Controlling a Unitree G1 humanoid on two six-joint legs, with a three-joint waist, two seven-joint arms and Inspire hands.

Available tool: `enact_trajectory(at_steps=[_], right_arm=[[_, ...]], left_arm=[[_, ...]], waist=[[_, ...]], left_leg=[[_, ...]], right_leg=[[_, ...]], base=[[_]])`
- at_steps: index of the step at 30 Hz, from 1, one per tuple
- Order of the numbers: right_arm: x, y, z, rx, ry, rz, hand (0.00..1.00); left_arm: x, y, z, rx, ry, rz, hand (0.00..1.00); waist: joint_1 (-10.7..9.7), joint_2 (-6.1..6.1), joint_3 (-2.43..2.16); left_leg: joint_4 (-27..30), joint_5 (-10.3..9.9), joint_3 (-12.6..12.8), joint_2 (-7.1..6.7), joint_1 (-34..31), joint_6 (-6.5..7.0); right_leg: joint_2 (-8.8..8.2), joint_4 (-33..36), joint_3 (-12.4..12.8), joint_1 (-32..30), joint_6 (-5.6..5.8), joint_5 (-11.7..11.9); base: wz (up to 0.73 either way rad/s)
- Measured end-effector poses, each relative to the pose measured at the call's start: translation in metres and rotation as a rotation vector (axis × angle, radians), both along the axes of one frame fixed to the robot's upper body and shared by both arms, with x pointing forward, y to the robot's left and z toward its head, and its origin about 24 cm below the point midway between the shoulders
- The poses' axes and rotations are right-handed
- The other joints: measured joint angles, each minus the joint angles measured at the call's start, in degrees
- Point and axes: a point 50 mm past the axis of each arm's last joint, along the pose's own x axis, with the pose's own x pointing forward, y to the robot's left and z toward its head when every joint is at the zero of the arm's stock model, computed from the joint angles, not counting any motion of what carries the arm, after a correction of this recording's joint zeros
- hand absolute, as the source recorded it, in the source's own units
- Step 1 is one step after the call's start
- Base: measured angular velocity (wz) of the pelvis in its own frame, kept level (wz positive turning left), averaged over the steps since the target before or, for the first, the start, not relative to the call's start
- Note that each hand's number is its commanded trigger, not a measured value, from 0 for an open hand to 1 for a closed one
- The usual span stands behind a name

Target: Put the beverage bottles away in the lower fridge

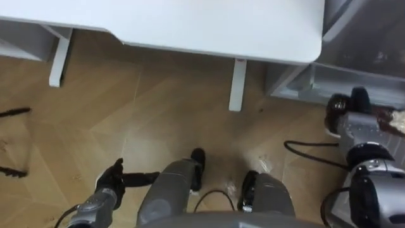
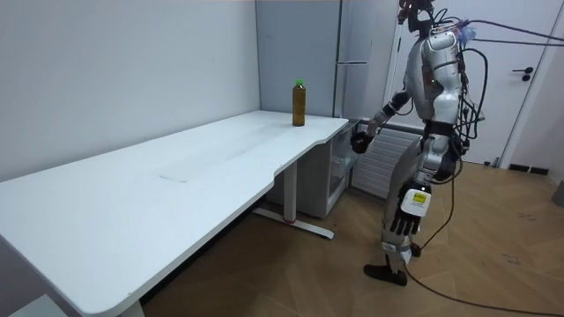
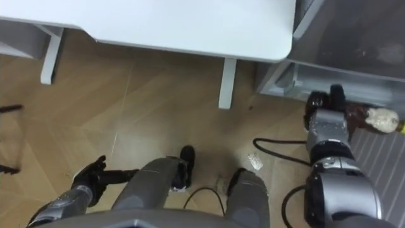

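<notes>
Brown bottle (image 3: 373, 119) beside right hand (image 3: 323, 102), green-capped bottle (image 2: 299, 103) on table (image 2: 132, 194)

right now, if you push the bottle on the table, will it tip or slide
Tall and narrow, the bottle would probably tip if pushed near its green cap. It looks nearly full of dark liquid, so likely heavy for its size. On the smooth table a low push may slide it. The right hand seems to grip another drink.

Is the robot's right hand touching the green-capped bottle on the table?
Apart: the room view shows the right hand beyond the table, well clear of the bottle.
</notes>
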Motion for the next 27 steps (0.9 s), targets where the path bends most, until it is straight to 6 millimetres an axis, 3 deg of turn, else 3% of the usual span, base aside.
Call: enact_trajectory(at_steps=[6,12,15,21,27], right_arm=[[0.026,-0.006,0.028,-0.056,-0.156,0.059,1.0],[0.056,-0.007,0.065,-0.075,-0.264,0.088,1.0],[0.069,-0.006,0.085,-0.087,-0.317,0.096,1.0],[0.081,-0.009,0.114,-0.124,-0.388,0.104,1.0],[0.081,-0.014,0.12,-0.157,-0.377,0.103,1.0]], left_arm=[[0.004,0.002,0.001,0.029,0.001,-0.008,0.0],[0.005,0.009,0.003,0.084,0.006,0.033,0.0],[0.009,0.009,0.006,0.1,-0.01,0.052,0.0],[0.023,0.006,0.013,0.125,-0.076,0.068,0.0],[0.019,0.01,0.014,0.165,-0.063,0.086,0.0]], waist=[[0.3,-1.28,-0.01],[0.2,-1.18,-0.12],[0.5,-1.15,-0.14],[1.4,-1.09,-0.26],[1.3,-1.1,-0.28]], left_leg=[[6.4,0.2,-0.4,0.36,-9.3,-0.59],[11.7,-0.3,-0.5,1.19,-17.0,-0.76],[13.8,-0.7,0.1,1.39,-19.2,-0.81],[16.3,-1.0,0.5,1.38,-23.1,-0.86],[18.2,-1.1,1.0,1.69,-25.1,-0.88]], right_leg=[[-0.42,7.1,0.1,-9.5,-1.26,-1.4],[-0.43,12.1,-0.2,-16.6,-2.19,-1.8],[-0.29,14.5,1.0,-19.2,-2.07,-2.3],[-0.5,17.6,2.0,-23.6,-1.75,-2.8],[-0.52,19.9,2.4,-26.0,-2.49,-3.2]], base=[[0.07],[-0.01],[-0.07],[-0.01],[-0.01]])
